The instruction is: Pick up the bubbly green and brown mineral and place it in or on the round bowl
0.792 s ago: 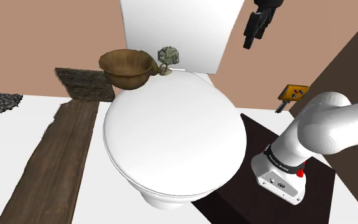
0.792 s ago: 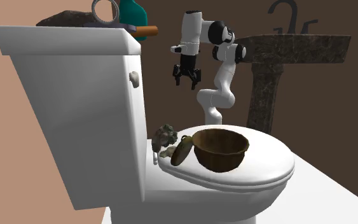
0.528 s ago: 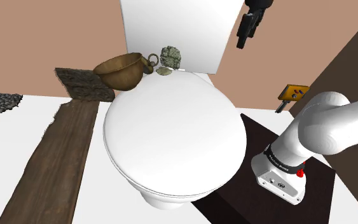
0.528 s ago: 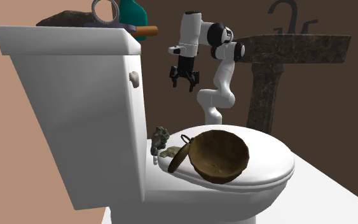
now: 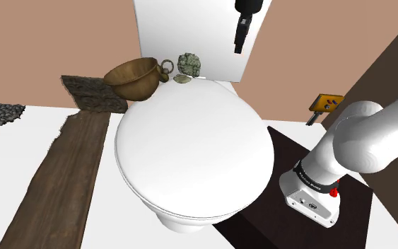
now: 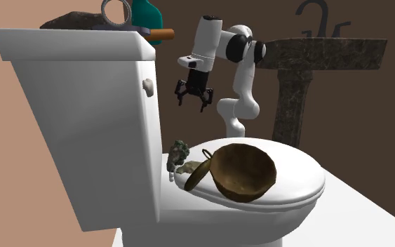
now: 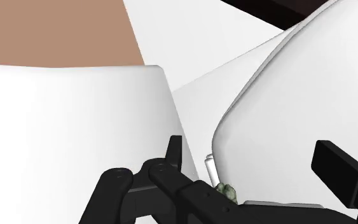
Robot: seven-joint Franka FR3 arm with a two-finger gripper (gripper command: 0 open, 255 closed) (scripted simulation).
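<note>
Nearest the shoulder camera, at lower right, a dark box stand (image 5: 293,152) with the white arm (image 5: 363,138) bending up and to the right. Next, a closed white toilet lid (image 5: 194,148), broad and smooth, serving as the work surface, above a white floor (image 5: 13,141). Alongside it, on the shoulder view's left, a long wooden plank (image 5: 49,177). At the lid's back edge, a round brown bowl (image 5: 135,76), tilted rather than level, with a thin brown disc (image 6: 197,175) leaning against it. Just beside the bowl, toward the shoulder view's right, the lumpy green-and-brown mineral (image 5: 189,62), at the foot of the white tank (image 5: 190,28), with a pale flat chip (image 5: 182,79) just in front. Well above the mineral, in front of the tank, the black gripper (image 5: 239,47), pointing down, fingers (image 7: 339,168) spread apart, touching neither mineral nor bowl. Farther back, a tan wall (image 5: 84,35) meeting a dark brown wall (image 5: 395,64). In the second exterior view, a dark stone sink (image 6: 329,52) beyond the arm, and a teal bottle (image 6: 146,12) on top of the tank.
</note>
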